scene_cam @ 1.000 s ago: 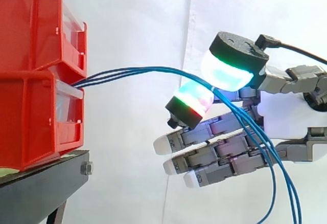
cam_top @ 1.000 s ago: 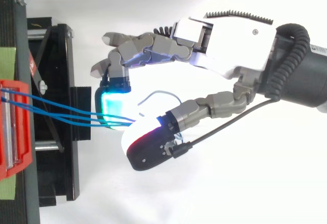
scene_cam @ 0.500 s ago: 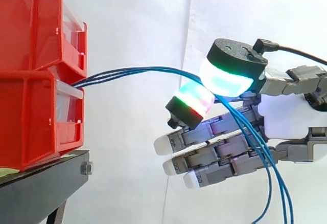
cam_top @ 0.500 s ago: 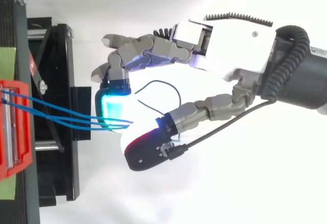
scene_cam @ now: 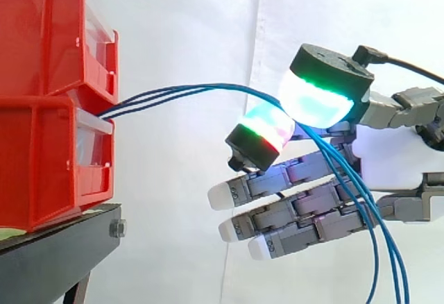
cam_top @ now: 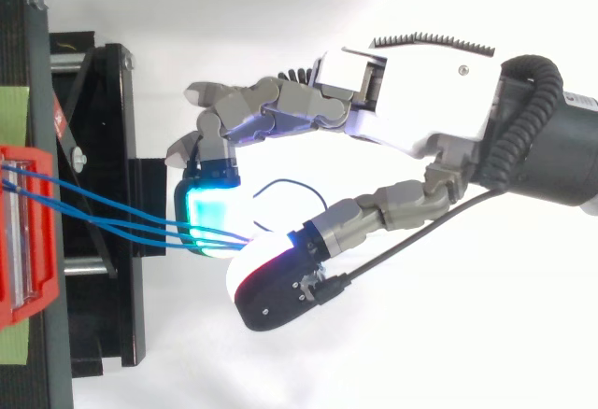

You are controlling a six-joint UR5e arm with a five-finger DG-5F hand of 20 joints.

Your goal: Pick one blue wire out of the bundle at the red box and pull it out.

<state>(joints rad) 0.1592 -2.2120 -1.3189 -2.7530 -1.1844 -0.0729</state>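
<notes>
From the red bins [scene_cam: 48,103] at left, the blue wires [scene_cam: 173,94] arched rightward to my hand [scene_cam: 390,158]. It reached in level, thumb and one finger pinching them, other fingers stretched toward the bins.

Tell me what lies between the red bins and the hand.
Just the blue wires: in the side view they arc from the gap between the red bins to the hand, pinched between its pads, with the white curtain behind.
</notes>
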